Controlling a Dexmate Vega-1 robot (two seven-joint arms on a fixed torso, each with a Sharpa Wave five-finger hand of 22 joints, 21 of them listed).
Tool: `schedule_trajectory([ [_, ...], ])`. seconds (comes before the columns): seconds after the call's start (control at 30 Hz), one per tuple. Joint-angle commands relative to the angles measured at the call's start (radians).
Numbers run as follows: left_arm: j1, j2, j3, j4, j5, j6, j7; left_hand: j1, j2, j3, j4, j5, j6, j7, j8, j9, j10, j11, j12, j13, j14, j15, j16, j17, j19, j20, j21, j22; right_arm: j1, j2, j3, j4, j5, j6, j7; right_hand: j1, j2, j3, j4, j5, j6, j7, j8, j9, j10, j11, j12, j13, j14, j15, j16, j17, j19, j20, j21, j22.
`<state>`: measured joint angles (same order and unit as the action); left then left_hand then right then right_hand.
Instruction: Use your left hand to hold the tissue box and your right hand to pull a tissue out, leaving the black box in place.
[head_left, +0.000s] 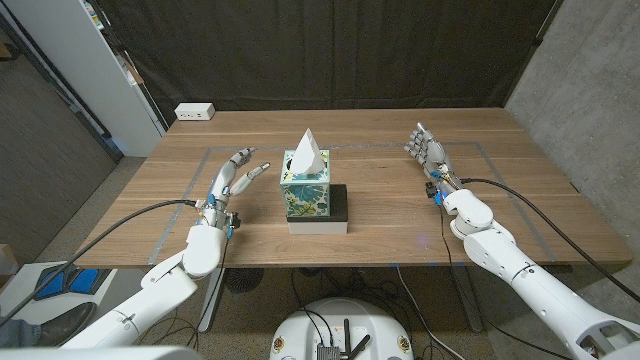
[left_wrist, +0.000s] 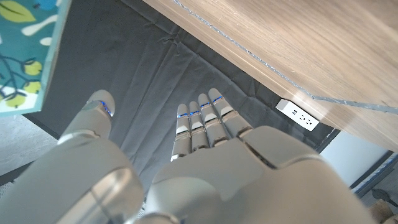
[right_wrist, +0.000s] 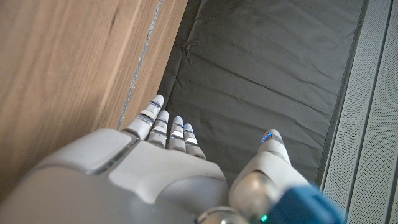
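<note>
- The tissue box (head_left: 306, 190) stands upright near the middle of the wooden table (head_left: 520, 200), sitting on a flat black box (head_left: 340, 208) that sticks out on the robot's right side and toward the near edge.
- A white tissue (head_left: 307, 152) rises from the top of the tissue box in a point, so its long axis is roughly vertical and a pull would go straight up.
- The left hand (head_left: 232, 180) holds nothing; its fingers are stretched out and close together, thumb spread toward the tissue box. It lies just to the robot's left of the box, near but not touching, so a short sideways move toward the robot's right should bring it onto the box wall.
- In the left wrist view the patterned side of the tissue box (left_wrist: 28, 53) shows beyond the thumb of the left hand (left_wrist: 205, 168), with a clear gap between them.
- The right hand (head_left: 428, 152) is also empty, fingers extended and close together. It is well apart from the tissue, out to the robot's right and slightly farther back, so it has the longer reach.
- The left hand is plainly the nearer one, which suits steadying first, then pulling.
</note>
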<state>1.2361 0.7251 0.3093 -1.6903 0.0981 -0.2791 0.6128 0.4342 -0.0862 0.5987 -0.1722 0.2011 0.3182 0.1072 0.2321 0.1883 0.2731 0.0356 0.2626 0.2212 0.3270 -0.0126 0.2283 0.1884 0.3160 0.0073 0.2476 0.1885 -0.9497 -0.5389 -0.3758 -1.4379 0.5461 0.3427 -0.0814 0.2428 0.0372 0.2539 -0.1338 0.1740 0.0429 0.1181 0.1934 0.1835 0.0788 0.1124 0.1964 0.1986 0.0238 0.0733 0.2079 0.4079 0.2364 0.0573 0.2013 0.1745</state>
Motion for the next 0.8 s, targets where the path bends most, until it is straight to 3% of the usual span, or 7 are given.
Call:
schedule_trajectory([
  [0.03,0.085,0.018,-0.053,-0.064,0.022,-0.012,0.000,0.013,0.003,-0.007,0.002,0.006,0.013,-0.001,-0.004,0.004,0.005,0.004,0.001,0.001,0.009,-0.001,-0.002,0.004,0.009,-0.002,-0.001,0.003,-0.017,0.002,0.000,-0.018,-0.011,0.001,-0.021,-0.004,0.008,0.000,-0.005,0.003,0.003,0.018,0.002,0.002,0.005,0.000,0.007,0.001,0.009,0.001,0.009,0.002,0.011,-0.002,0.000,0.002],
  [0.1,0.093,0.004,-0.055,-0.050,-0.013,-0.062,-0.013,0.013,0.003,-0.008,0.002,0.006,0.013,-0.001,-0.004,0.004,0.007,0.003,0.001,0.001,0.011,-0.002,-0.002,0.004,0.009,-0.003,-0.002,0.003,-0.020,0.005,0.000,-0.019,-0.012,0.005,-0.027,-0.004,0.008,0.000,-0.005,0.003,0.004,0.017,0.002,0.002,0.005,-0.001,0.007,0.001,0.009,0.002,0.009,0.002,0.012,-0.002,0.000,0.002],
  [0.2,0.112,0.003,-0.065,-0.059,0.021,-0.050,0.003,0.013,0.004,-0.009,0.003,0.006,0.014,-0.001,-0.005,0.004,0.008,-0.001,0.002,0.002,0.012,-0.002,-0.002,0.004,0.010,-0.003,-0.002,0.003,-0.021,0.007,-0.002,-0.023,-0.016,0.003,-0.032,-0.004,0.008,0.000,-0.005,0.003,0.005,0.018,0.003,0.002,0.004,-0.001,0.006,0.001,0.009,0.002,0.009,0.002,0.012,-0.002,0.001,0.002],
  [0.6,0.184,-0.005,-0.120,-0.042,-0.044,-0.169,-0.041,0.014,0.004,-0.012,0.004,0.006,0.019,-0.004,-0.006,0.004,0.013,0.001,0.002,0.002,0.016,-0.003,-0.001,0.004,0.016,-0.003,0.000,0.004,-0.034,0.016,-0.011,-0.044,-0.040,0.000,-0.064,-0.003,0.009,0.000,-0.006,0.003,0.005,0.017,0.002,0.002,0.005,0.000,0.006,0.001,0.010,0.003,0.010,0.000,0.013,-0.002,0.000,0.002],
  [0.8,0.206,-0.008,-0.141,-0.043,-0.009,-0.188,-0.044,0.015,0.005,-0.015,0.004,0.005,0.025,-0.007,-0.005,0.004,0.018,-0.002,0.003,0.002,0.019,-0.004,-0.001,0.004,0.020,-0.003,0.001,0.004,-0.039,0.026,-0.017,-0.050,-0.043,-0.002,-0.072,-0.003,0.009,0.000,-0.006,0.003,0.005,0.018,0.002,0.002,0.005,-0.001,0.006,0.001,0.010,0.004,0.010,-0.001,0.013,-0.002,0.000,0.002],
])
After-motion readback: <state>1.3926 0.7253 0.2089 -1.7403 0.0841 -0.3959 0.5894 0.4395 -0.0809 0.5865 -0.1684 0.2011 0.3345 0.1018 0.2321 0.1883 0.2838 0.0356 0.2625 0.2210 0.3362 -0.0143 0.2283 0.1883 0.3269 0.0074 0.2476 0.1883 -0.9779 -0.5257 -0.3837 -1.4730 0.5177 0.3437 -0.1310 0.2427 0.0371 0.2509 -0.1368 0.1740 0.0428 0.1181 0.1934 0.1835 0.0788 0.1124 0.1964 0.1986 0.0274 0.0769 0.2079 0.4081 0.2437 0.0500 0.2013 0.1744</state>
